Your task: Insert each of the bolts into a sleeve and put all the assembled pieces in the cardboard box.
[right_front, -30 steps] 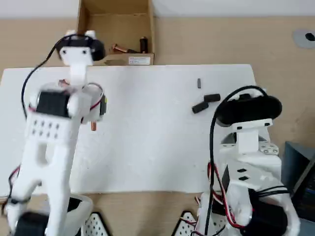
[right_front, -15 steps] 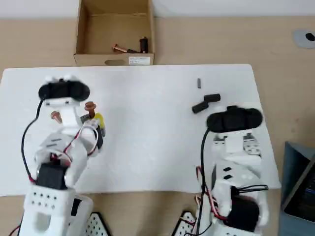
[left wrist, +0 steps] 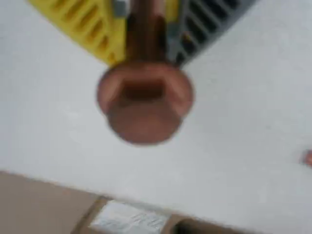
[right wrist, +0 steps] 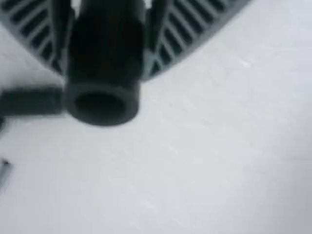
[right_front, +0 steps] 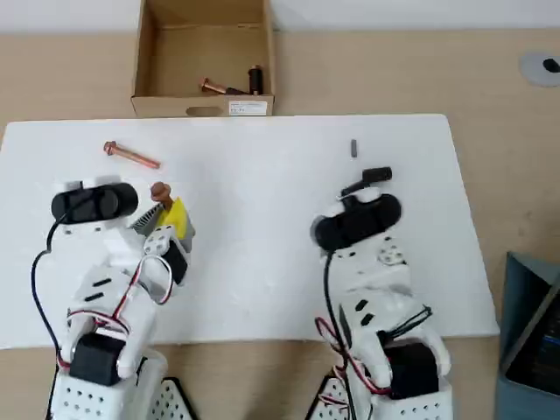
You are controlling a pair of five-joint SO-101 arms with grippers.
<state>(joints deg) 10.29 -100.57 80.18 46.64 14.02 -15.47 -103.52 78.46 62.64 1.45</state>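
My left gripper (right_front: 164, 208) is shut on a copper bolt (right_front: 160, 191) over the left part of the white mat; in the left wrist view the bolt head (left wrist: 144, 105) sticks out between the yellow and grey fingers. A second copper bolt (right_front: 131, 156) lies loose on the mat beyond it. My right gripper (right_front: 353, 192) is shut on a black sleeve (right wrist: 102, 92), its open end facing the camera. Two more black sleeves lie on the mat just beyond; the right wrist view shows a lying sleeve (right wrist: 30, 102) too. The cardboard box (right_front: 149, 61) at the back holds a bolt with a sleeve (right_front: 229, 87).
A small grey piece (right_front: 353, 149) lies on the mat beyond the sleeves. The white mat (right_front: 262, 262) ends at bare wood on all sides. A dark bin (right_front: 529, 341) stands at the right near corner.
The left arm drew back from the box toward the near edge and now holds a bolt. The right arm shifted left to beside the two lying sleeves and holds a third.
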